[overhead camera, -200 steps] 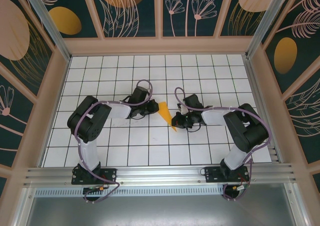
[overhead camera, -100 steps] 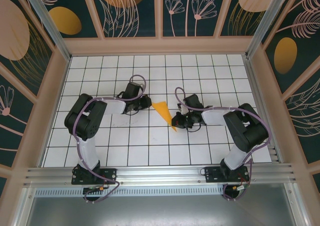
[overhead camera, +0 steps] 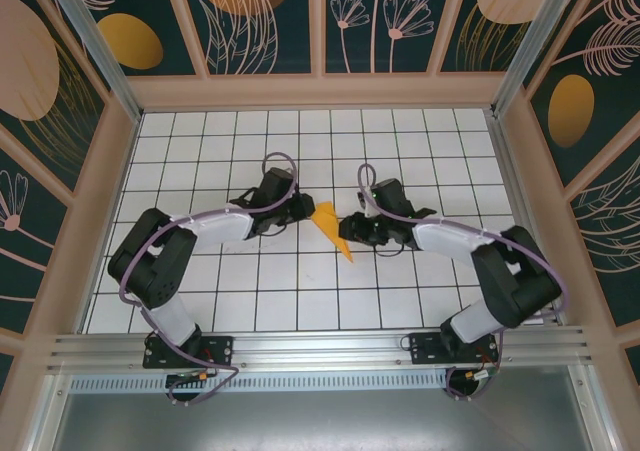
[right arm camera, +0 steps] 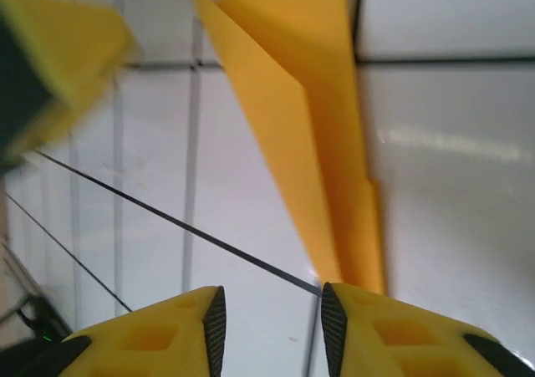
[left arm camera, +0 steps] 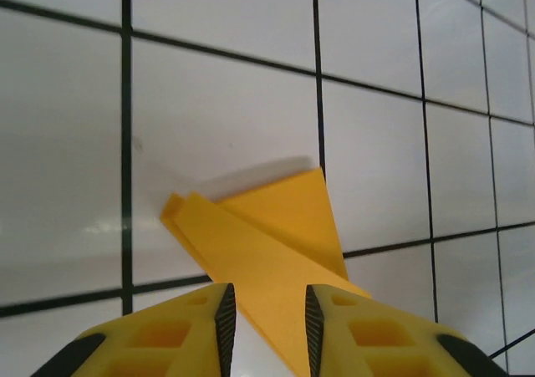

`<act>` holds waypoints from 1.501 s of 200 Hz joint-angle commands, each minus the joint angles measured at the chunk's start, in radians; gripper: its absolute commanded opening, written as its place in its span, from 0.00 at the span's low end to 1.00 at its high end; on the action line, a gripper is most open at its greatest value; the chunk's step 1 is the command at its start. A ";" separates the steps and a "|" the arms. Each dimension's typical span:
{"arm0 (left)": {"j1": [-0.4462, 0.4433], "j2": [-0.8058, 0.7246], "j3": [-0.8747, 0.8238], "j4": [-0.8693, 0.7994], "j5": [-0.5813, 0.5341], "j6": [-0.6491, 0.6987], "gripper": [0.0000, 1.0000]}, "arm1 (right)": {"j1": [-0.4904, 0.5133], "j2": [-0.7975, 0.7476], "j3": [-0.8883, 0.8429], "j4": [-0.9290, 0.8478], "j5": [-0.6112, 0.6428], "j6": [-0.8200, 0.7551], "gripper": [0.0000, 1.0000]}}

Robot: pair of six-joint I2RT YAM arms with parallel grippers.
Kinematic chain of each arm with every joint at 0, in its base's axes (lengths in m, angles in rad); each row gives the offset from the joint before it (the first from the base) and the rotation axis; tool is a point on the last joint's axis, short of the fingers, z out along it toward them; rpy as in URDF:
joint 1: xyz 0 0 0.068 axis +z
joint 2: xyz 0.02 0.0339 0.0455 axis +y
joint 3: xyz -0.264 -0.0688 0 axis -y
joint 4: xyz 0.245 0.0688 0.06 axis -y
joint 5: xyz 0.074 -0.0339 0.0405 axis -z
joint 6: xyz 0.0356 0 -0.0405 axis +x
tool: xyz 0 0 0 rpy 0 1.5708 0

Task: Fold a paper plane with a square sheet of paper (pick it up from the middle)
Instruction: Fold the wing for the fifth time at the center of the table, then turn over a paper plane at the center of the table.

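**White grid table: folded dart lies between two parted grippers**

White tabletop (overhead camera: pixel 200 151) ruled with black grid lines sits inside dark walls painted with pale leaves and orange ovals (overhead camera: pixel 420 21). Near the middle of the table lies the paper plane (overhead camera: pixel 333 228), a narrow, pointed, orange-yellow dart of folded paper. Its wide end points toward the far wall and its tip toward the arms' bases.

The left arm's black gripper with yellow fingers (overhead camera: pixel 300 209) sits just beside the wide end. The matching right gripper (overhead camera: pixel 352 229) is close against the other side, nearer the tip.

In the left wrist view, the left gripper (left arm camera: pixel 267 298) has its fingers (left arm camera: pixel 167 335) apart, with a modest gap. The paper plane (left arm camera: pixel 267 243) runs down into that gap, and layered folds show at its blunt corner. The fingers are not pressed together on the paper.

In the right wrist view, the right gripper (right arm camera: pixel 272 302) is likewise parted. The paper plane (right arm camera: pixel 326 126) narrows down to one finger (right arm camera: pixel 393 335), and I cannot tell whether they touch. A blurred yellow finger of the left gripper (right arm camera: pixel 50 59) appears at the upper left.
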 commanded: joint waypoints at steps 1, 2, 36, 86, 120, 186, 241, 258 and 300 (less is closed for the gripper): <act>-0.037 -0.023 0.021 -0.104 -0.106 -0.074 0.39 | -0.004 -0.091 0.024 -0.036 0.157 -0.030 0.51; -0.040 -0.022 0.022 -0.107 -0.108 -0.076 0.39 | -0.005 -0.094 0.023 -0.038 0.163 -0.031 0.51; -0.107 0.043 0.109 -0.203 -0.166 -0.132 0.51 | -0.111 -0.156 -0.048 -0.018 0.276 -0.054 0.64; -0.182 0.181 0.303 -0.399 -0.261 -0.175 0.64 | -0.203 -0.160 -0.127 0.075 0.320 -0.049 0.77; -0.206 0.287 0.452 -0.535 -0.312 -0.182 0.66 | -0.240 -0.145 -0.159 0.108 0.306 -0.053 0.82; -0.222 0.336 0.569 -0.701 -0.350 -0.212 0.63 | -0.255 -0.151 -0.186 0.133 0.279 -0.043 0.82; -0.234 0.295 0.547 -0.736 -0.364 -0.248 0.56 | -0.254 -0.150 -0.191 0.135 0.274 -0.037 0.82; -0.234 0.269 0.523 -0.718 -0.367 -0.267 0.53 | -0.254 -0.150 -0.193 0.137 0.270 -0.036 0.82; -0.234 0.246 0.478 -0.671 -0.353 -0.297 0.36 | -0.254 -0.150 -0.197 0.139 0.270 -0.036 0.82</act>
